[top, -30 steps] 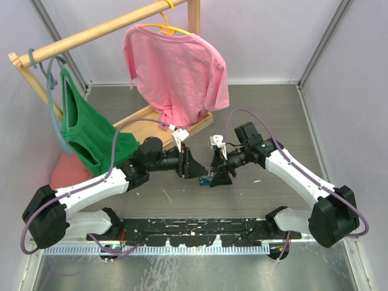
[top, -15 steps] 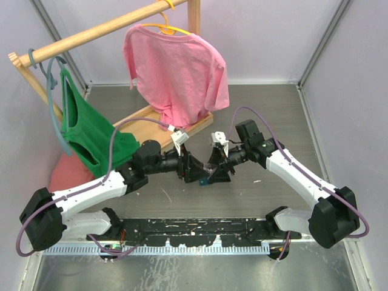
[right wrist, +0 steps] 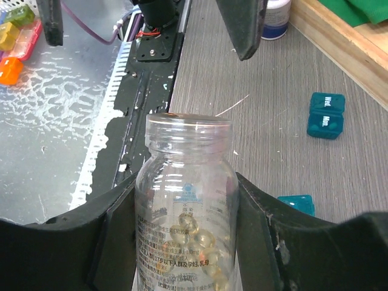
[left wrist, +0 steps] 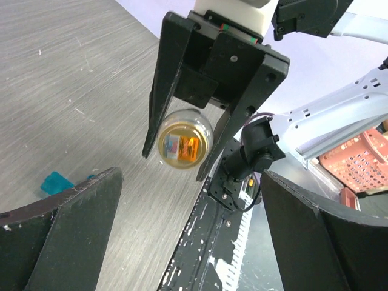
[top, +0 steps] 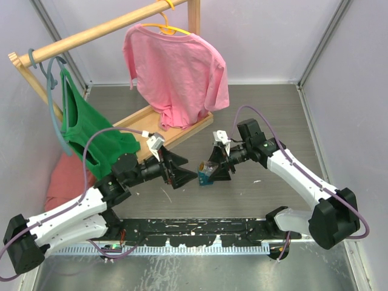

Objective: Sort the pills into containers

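Observation:
My right gripper [right wrist: 186, 188] is shut on a clear, capped bottle [right wrist: 187, 200] with yellowish pills [right wrist: 203, 242] at its bottom. In the top view the right gripper [top: 213, 171] holds it above the table's middle. My left gripper [top: 180, 174] stands open just left of it, with nothing between its fingers. The left wrist view faces the bottle's cap [left wrist: 185, 142], with the left gripper [left wrist: 189, 203] open. One teal container [right wrist: 325, 115] with two lettered lids lies on the table at the right. A second teal container [right wrist: 297, 204] lies nearer, partly hidden; teal also shows below the bottle [top: 205, 179].
A wooden clothes rack [top: 109, 27] with a pink shirt [top: 176, 66] and a green top [top: 91, 130] stands at the back left, its base [right wrist: 339, 42] close by. A white and blue round thing [right wrist: 276, 15] sits near it. A coloured pill organiser [right wrist: 12, 36] lies past the black rail [top: 194, 230].
My left gripper has opened wide and drawn back to the left, away from the bottle. The right gripper has stayed almost still, holding the bottle.

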Available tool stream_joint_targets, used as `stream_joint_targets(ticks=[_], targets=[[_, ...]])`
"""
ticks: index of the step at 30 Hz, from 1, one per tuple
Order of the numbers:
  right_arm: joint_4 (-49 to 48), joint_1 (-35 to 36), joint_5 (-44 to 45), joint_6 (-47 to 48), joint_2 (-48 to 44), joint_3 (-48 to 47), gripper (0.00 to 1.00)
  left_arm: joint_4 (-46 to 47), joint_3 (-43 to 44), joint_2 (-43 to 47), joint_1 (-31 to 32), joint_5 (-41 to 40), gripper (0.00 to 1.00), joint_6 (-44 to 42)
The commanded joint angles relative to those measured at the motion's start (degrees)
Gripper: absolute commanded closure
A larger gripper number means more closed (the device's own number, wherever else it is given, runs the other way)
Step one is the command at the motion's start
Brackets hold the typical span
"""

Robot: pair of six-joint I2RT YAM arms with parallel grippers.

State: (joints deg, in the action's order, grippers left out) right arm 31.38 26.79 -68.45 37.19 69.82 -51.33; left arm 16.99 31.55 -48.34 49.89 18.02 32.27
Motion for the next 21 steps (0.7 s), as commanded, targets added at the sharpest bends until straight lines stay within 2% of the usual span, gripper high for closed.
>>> stream_joint_targets(ticks=[1,8,14,18,21], targets=[[-1.06,-0.56,-1.13,1.73,-2.12,-1.81,0.99,4.55,-2.84,3.95,0.74,-5.91,0.02,5.10],[-1.50,-1.58,-0.24,2.62,-1.83,-1.02,0.99,5.88,-4.02,5.52,3.14,-18.18,0.01,23.39],[-2.57,-1.77,2.02,2.07,-1.68,-0.64,0.99,1.83,-0.19,-0.18,13.09,-34.90,0.07,27.06],[-3.25,-2.01,2.53,1.46,-1.71,-0.45,0.99,-3.71,2.56,-2.75,14.72,-40.85,0.09,32.19],[-3.44,-2.04,2.55,1.22,-1.61,-0.27,0.99,-2.27,2.15,-3.64,15.10,-42.89,0.11,33.39]])
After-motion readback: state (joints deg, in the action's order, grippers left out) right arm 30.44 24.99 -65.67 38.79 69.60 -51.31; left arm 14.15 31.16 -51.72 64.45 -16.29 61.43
